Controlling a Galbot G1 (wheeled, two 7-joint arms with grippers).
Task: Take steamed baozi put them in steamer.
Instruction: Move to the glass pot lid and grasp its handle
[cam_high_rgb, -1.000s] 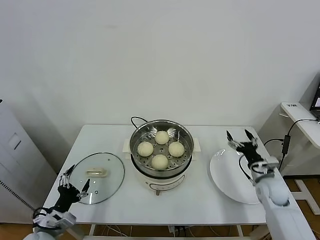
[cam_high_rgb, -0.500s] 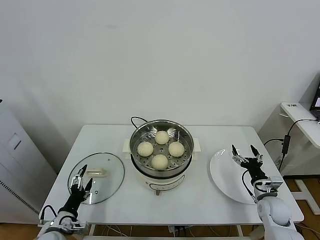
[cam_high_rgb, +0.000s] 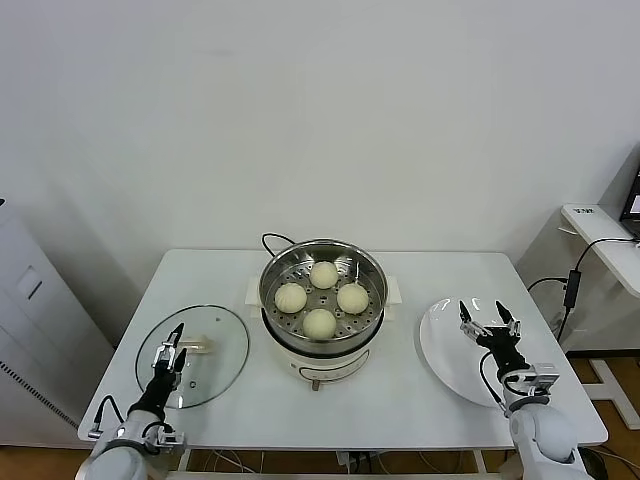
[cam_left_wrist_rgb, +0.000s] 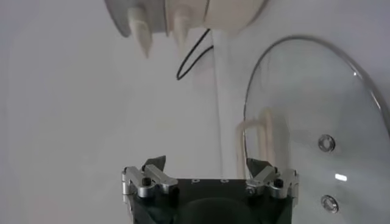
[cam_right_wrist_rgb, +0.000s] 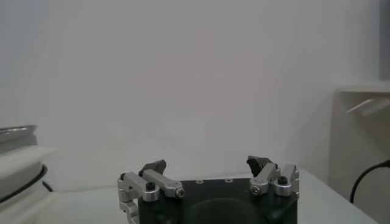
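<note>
Two end effectors, both released and empty, low at the near edge of the worktop (cam_high_rgb: 420, 395). Left end effector (cam_high_rgb: 171, 349) over the near rim of the glass lid (cam_high_rgb: 215, 345), fingers spread, holding nothing. Right end effector (cam_high_rgb: 489, 322) above the white plate (cam_high_rgb: 445, 355), fingers spread wide, holding nothing. Bare worktop between each end effector and the steamer (cam_high_rgb: 323, 262); right corner close behind the plate. Four steamed baozi (cam_high_rgb: 320, 323), smooth, cream-white, dome-shaped, set in a diamond on the perforated steel floor, apart from one another. Steamer basket seated on its white cooker base (cam_high_rgb: 325, 365) at worktop centre, black cord (cam_high_rgb: 274, 239) looping behind.
</note>
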